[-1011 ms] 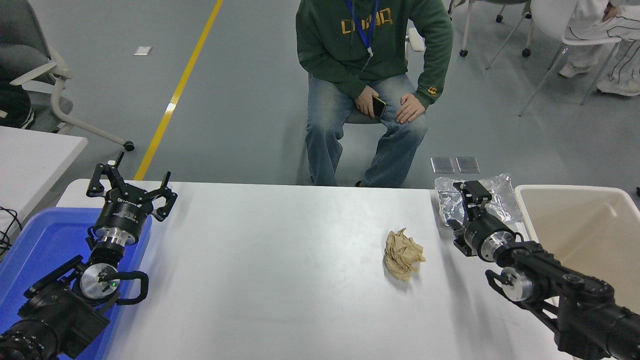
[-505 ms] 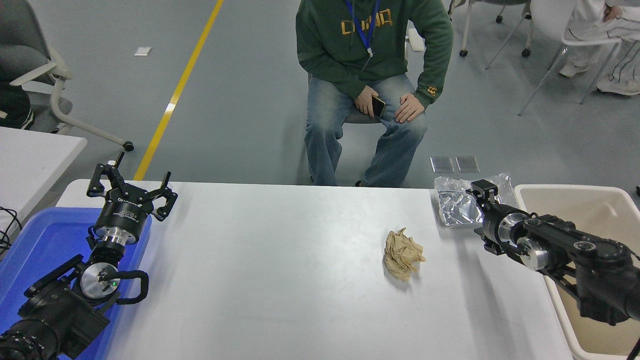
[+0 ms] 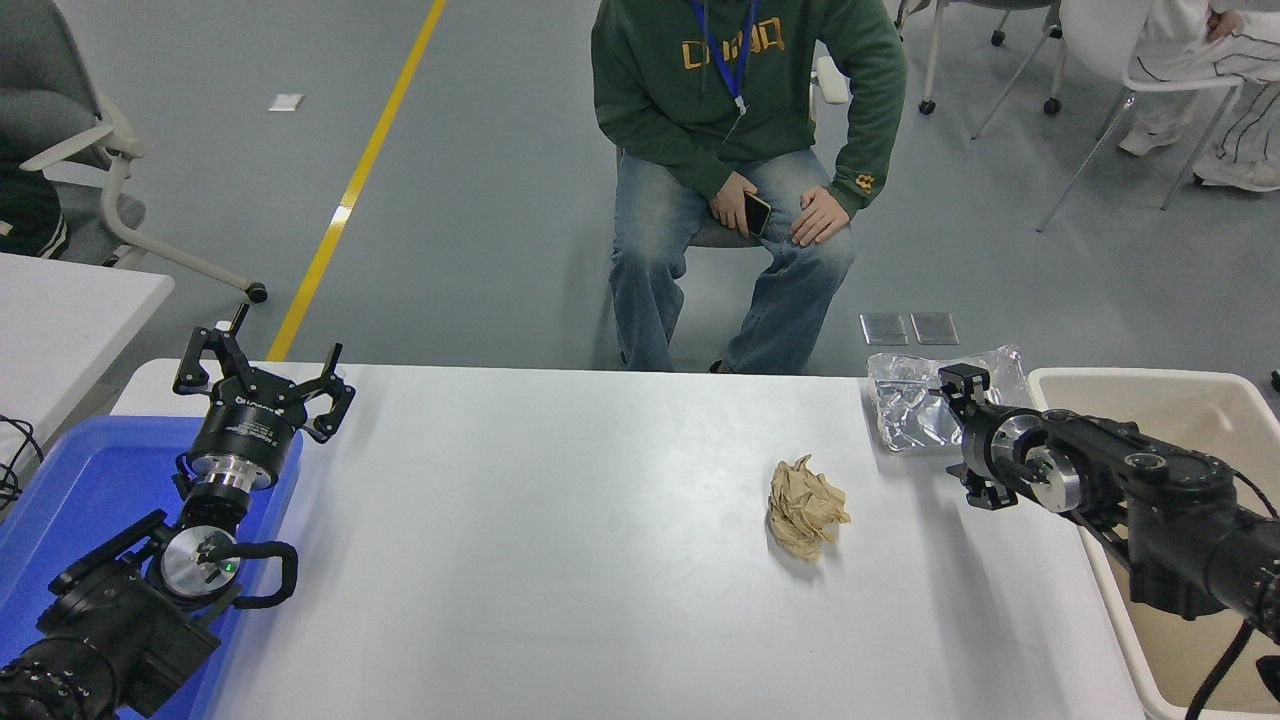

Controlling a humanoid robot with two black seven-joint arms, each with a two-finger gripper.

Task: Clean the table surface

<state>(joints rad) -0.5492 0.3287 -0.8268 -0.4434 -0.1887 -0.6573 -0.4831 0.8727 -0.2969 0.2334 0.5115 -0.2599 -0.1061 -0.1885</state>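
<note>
The counter [image 3: 560,560] is stretching wide and white across the middle of the room, and two bits of rubbish are lying on it, which is presumably what the cleaning is about. A crumpled brown paper ball [image 3: 805,507] is sitting right of centre, well apart from either arm. At the far right corner a clear plastic wrapper [image 3: 905,405] is lying flat, just beside the beige bin [image 3: 1150,400] that is standing off the counter's right end, handy for dropping things in. The right gripper [image 3: 958,382] is reaching over that wrapper, likely going for it first; it is spread open. The left gripper [image 3: 262,370] is resting spread and empty over a blue tub [image 3: 70,490] at the left edge. A person [image 3: 740,120] is sitting beyond the far side.
</note>
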